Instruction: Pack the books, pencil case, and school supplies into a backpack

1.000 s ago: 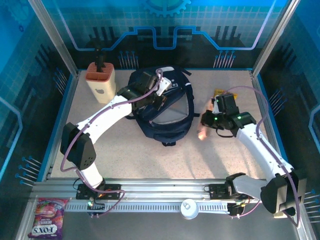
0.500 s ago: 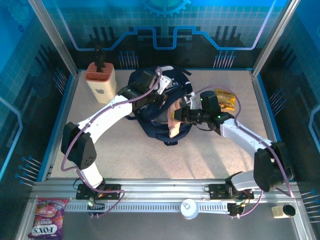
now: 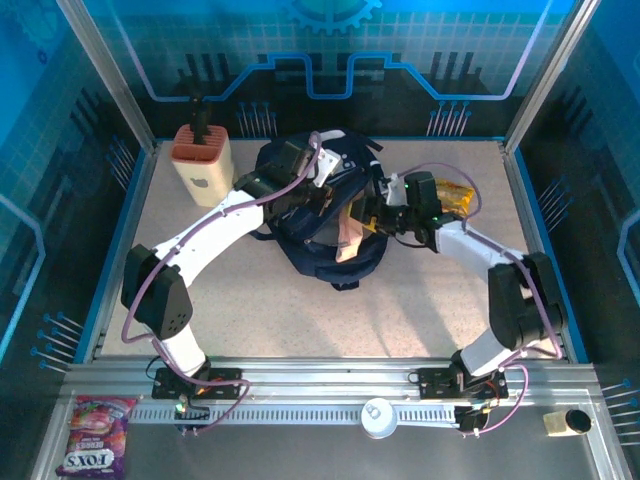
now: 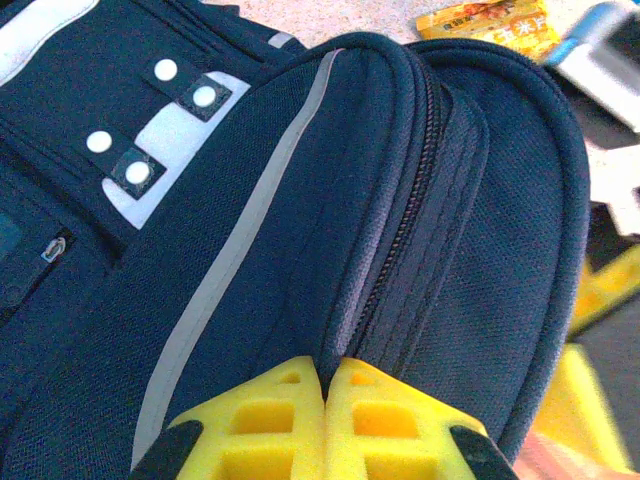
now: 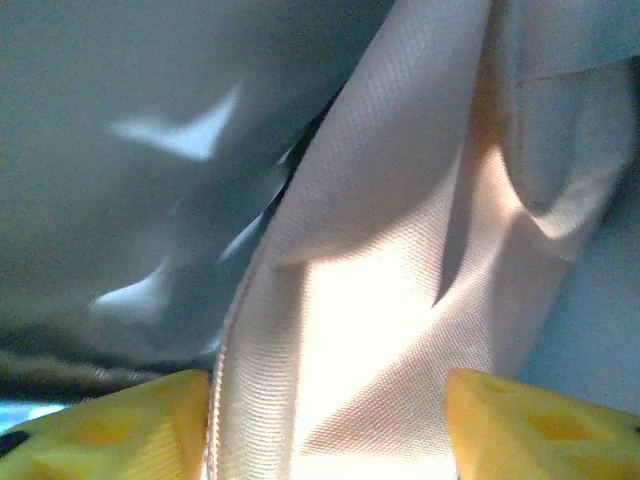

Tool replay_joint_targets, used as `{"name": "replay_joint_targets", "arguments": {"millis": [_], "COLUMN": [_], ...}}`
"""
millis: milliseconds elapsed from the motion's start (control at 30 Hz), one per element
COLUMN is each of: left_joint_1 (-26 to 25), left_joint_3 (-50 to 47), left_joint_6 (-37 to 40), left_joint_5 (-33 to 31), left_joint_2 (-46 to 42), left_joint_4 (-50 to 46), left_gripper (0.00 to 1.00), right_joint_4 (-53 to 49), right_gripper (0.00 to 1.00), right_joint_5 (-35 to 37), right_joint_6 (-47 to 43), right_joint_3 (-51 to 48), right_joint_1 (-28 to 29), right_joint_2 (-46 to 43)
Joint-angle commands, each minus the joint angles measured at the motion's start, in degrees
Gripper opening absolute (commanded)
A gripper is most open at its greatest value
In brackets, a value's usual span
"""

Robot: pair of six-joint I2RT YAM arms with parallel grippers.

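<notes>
The navy backpack (image 3: 345, 270) lies in the middle of the table with its main opening held up. My left gripper (image 3: 325, 200) is shut on the backpack's zipper rim (image 4: 345, 330), its yellow fingers pinching the fabric (image 4: 250, 200). A pale pink cloth pencil case (image 3: 348, 232) sticks into the opening. My right gripper (image 3: 362, 222) is at the opening, open, with its fingers wide apart on either side of the pencil case (image 5: 400, 300). Grey backpack lining (image 5: 120, 150) shows behind it. The books are out of view.
A yellow-orange snack packet (image 3: 455, 197) lies just right of the backpack, behind my right arm, and appears again as the snack packet (image 4: 490, 22). A beige holder with a terracotta top (image 3: 203, 165) stands at the back left. A purple candy bag (image 3: 95, 435) lies off the table at the front left.
My right arm swung left from the table's right side to the backpack opening, carrying the pink pencil case. Its jaws have spread apart around the case. The left gripper kept its hold.
</notes>
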Motion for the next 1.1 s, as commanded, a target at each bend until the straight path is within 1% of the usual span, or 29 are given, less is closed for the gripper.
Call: {"name": "replay_joint_targets", "arguments": {"millis": [0, 67, 100, 200, 267, 400, 467, 533, 633, 667, 767, 867, 933, 1067], "left_joint_1": [0.0, 0.0, 0.1, 0.0, 0.1, 0.0, 0.0, 0.0, -0.1, -0.1, -0.2, -0.2, -0.2, -0.3], "left_joint_3": [2.2, 2.4, 2.5, 2.8, 2.9, 3.1, 3.1, 3.1, 3.1, 3.1, 3.2, 3.1, 3.0, 2.8], "left_joint_6": [-1.7, -1.8, -1.8, -1.9, -2.1, -2.2, -2.2, -2.3, -2.3, -2.4, -2.2, -2.1, -2.1, -2.8], "left_joint_5": [1.9, 2.1, 2.1, 2.5, 2.7, 3.0, 3.2, 3.5, 4.2, 4.4, 4.6, 4.6, 4.5, 4.5], "left_joint_2": [-3.3, -2.9, -2.8, -2.3, -2.0, -1.8, -1.8, -1.9, -1.9, -1.9, -2.0, -2.1, -2.1, -2.0], "left_joint_4": [5.0, 5.1, 5.0, 4.9, 4.8, 4.3, 4.2, 4.1, 4.0, 3.9, 3.7, 3.1, 2.7, 2.6], "left_gripper": [0.00, 0.00, 0.00, 0.00, 0.00, 0.00, 0.00, 0.00, 0.00, 0.00, 0.00, 0.00, 0.00, 0.00], "right_joint_4": [-5.9, -9.3, -13.1, -19.5, -21.1, -25.3, -24.1, -22.4, -16.6, -15.0, -9.7, -4.7, -1.0, 5.7], "right_gripper": [0.69, 0.69, 0.67, 0.64, 0.63, 0.63, 0.60, 0.50, 0.37, 0.35, 0.31, 0.29, 0.27, 0.27], "right_joint_5": [1.3, 2.0, 3.6, 8.5, 9.8, 15.2, 14.7, 13.4, 10.6, 9.8, 7.9, 7.7, 9.2, 12.9], "right_joint_6": [-3.4, -4.3, -5.2, -6.5, -7.1, -7.7, -8.0, -8.5, -8.6, -8.5, -7.7, -5.9, -3.7, -0.6], "right_joint_3": [-2.7, -3.9, -3.9, -6.4, -7.0, -6.3, -6.2, -4.9, -1.8, -0.8, 3.5, 7.7, 10.0, 11.6], "right_joint_1": [-0.3, -0.2, -0.1, 0.1, 0.1, 1.5, 2.1, 2.4, 2.5, 2.5, 2.6, 2.7, 2.7, 2.7], "right_joint_2": [-7.2, -10.5, -11.7, -13.9, -14.3, -14.8, -14.1, -11.6, -6.7, -5.0, 1.4, 7.2, 10.6, 14.0]}}
